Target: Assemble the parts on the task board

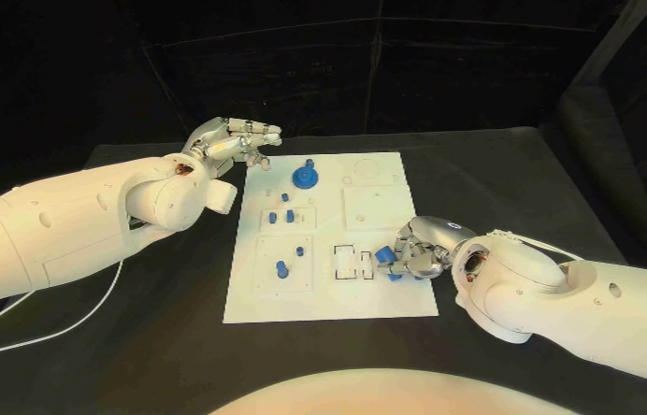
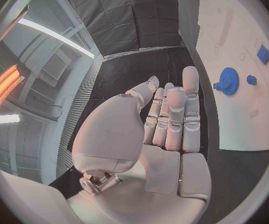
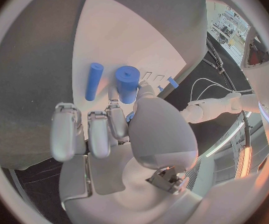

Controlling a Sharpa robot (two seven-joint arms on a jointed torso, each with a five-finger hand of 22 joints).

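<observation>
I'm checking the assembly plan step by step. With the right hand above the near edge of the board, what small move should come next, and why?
Probably a short lift. The right hand is above the task board, its fingers around small blue parts beside the outlined slots; whether it grips one is unclear. Raising slightly would show that. The left hand is off the board, holding nothing.

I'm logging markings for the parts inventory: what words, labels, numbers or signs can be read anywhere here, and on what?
None can be read. The task board shows only faint outlines and recesses, no legible print. The blue gear and the other blue parts carry no visible marking. Nothing readable shows on either arm.
</observation>
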